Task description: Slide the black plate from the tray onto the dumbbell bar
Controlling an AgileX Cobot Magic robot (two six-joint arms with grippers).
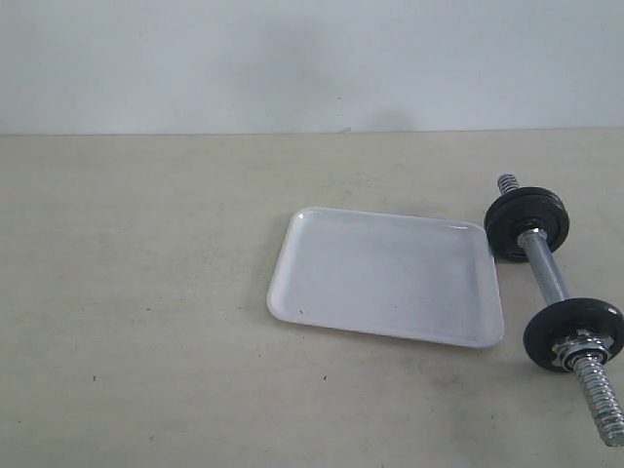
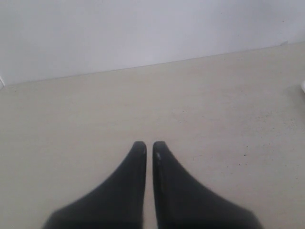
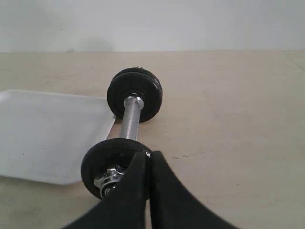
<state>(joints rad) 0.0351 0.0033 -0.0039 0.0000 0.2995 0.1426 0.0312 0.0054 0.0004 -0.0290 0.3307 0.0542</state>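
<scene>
The tray point(image 1: 390, 273) is seen lying bare on the table point(image 1: 146, 341), and no loose black plate can be made out on it or beside it. The dumbbell bar point(image 1: 546, 273) is laid just to the right of the tray, running from far to near, with a far disc point(image 1: 526, 224), a near disc point(image 1: 573, 334) and a nut point(image 1: 577, 347) on the near thread. In the right wrist view a second rim is seen behind the far disc, so the black plate may already be seated there, though this cannot be told for certain. The left gripper point(image 2: 148, 145) is clenched on nothing over bare table. The right gripper point(image 3: 148, 155) is likewise clenched and empty, aimed along the bar from its near end. No arm is shown near the bar in the exterior view, so no contact is judged. The main risk is judged to be a reach into the tray that meets nothing, since no plate is seen there. If a plate is yet to be fitted, the clenched jaws would first have to be parted, or it would only be pushed about. The glossy tray could be shoved aside by such a push. The bar rests on round discs and could be rolled away if it is nudged without being steadied. A plate's hole could be caught on the coarse thread if it is offered tilted, and the near end is blocked by the nut.
</scene>
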